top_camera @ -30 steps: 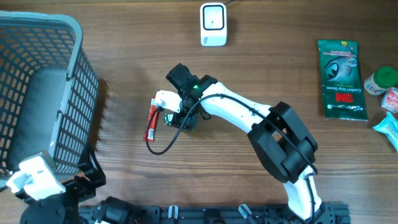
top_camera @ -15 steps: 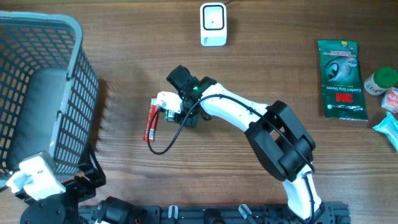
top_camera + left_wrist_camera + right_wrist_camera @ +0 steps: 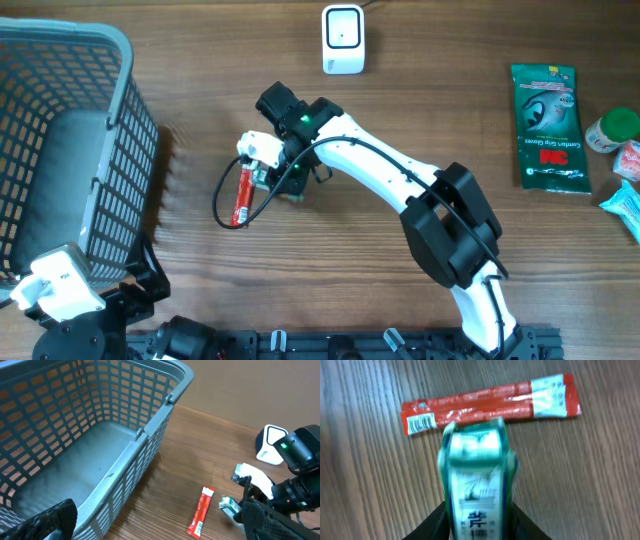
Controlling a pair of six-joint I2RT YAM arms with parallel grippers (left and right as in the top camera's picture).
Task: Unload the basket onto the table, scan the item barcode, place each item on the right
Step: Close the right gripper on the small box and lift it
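1. Grey plastic lattice basket (image 3: 122,45): cropped by the overhead view's left edge (left wall unseen there).
2. Small green-and-white carton (image 3: 475,480): blurred in the right wrist view; print illegible; base cropped by the bottom edge.
3. Right gripper (image 3: 477,525): only dark slivers show either side of the carton.
4. Left gripper (image 3: 157,525): black fingers cropped at the left wrist view's bottom corners.
5. Flat red foil sachet (image 3: 490,402): barcode too small to read.
6. Pale blue wrapper (image 3: 625,208) and pink-and-white packet (image 3: 630,158): cropped by the overhead view's right edge; contents undeterminable.
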